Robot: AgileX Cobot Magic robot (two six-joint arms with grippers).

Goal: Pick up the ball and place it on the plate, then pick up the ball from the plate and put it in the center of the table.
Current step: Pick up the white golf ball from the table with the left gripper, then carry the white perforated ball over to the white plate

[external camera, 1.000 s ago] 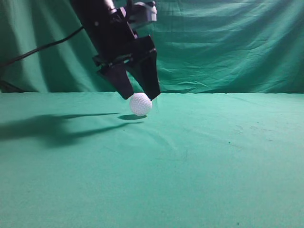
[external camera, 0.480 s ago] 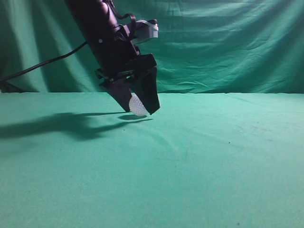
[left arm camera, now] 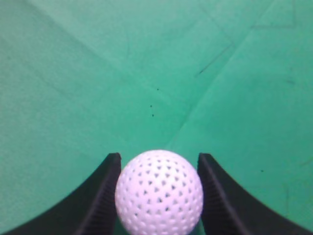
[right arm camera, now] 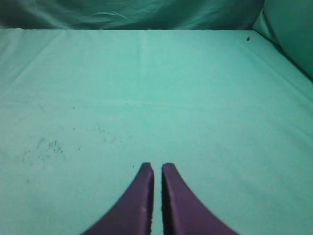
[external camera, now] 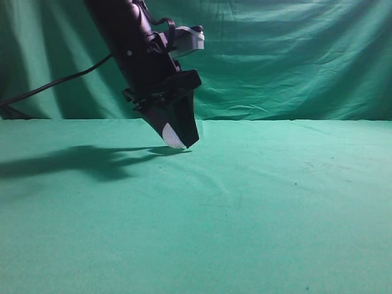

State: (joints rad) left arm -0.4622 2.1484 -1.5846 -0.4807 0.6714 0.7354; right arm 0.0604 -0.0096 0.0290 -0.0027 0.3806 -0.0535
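Here, one ball (left arm camera: 159, 192), white and dimpled, sits pinched between the left gripper's (external camera: 173, 138) two black fingers (left arm camera: 100, 196), low over the table (external camera: 275, 202). The right gripper (right arm camera: 156, 196) is pressed together, empty. A green curtain (external camera: 294, 55) hangs behind.

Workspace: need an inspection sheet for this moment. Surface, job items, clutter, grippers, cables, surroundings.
Surface: table covered in wrinkled green cloth with a few dark specks.
Job's things: white dimpled ball sits between the left gripper's fingers; in the exterior view about half of it shows. No plate in any view.
Clutter: nothing seen.
Grippers: left gripper shut on the ball, tips low near the cloth; whether the ball touches the cloth cannot be told. Right gripper shut, empty, above bare cloth.
Cables: one dark cable runs from the left arm off the left edge.
Surroundings: draped green curtain behind the table.
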